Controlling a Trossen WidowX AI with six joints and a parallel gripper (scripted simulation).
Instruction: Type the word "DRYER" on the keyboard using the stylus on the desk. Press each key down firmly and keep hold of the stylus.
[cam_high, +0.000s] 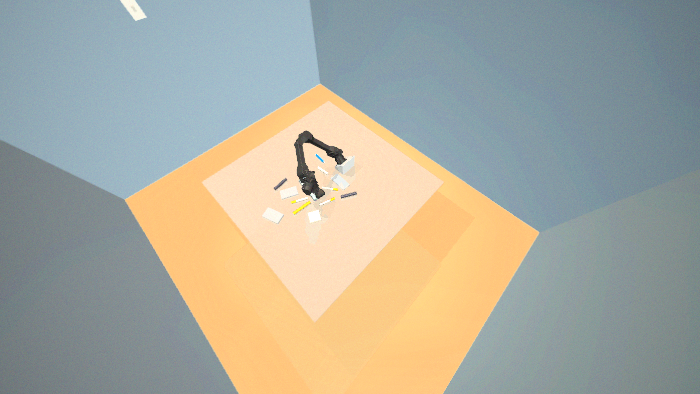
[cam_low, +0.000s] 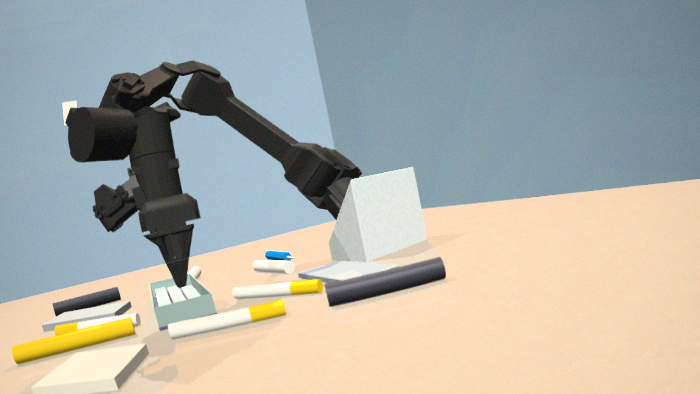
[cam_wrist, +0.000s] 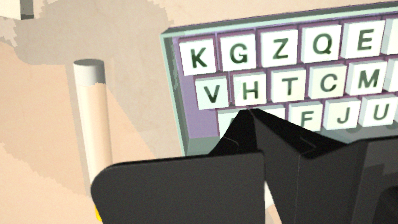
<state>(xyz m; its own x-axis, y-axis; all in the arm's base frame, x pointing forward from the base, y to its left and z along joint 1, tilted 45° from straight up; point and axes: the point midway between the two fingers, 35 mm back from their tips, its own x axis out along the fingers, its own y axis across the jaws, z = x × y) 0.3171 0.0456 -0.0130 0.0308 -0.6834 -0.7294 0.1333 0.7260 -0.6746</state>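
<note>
The likely stylus, a small blue pen with a pale tip, lies on the table behind a short white cylinder, well away from my gripper. My gripper is shut with nothing visible between its fingertips. It points down at the keyboard, a pale green tray with white keys. In the wrist view the fingertips cover part of the lower key row, below H and left of F. Letters K, G, Z, Q, E, V, H, T, C, M, F, J and U show. D, R and Y are not visible; the keyboard's right part is cut off.
White-and-yellow sticks lie beside the keyboard. A yellow rod, dark cylinders and flat pale blocks lie around. A grey wedge stands near the arm's base.
</note>
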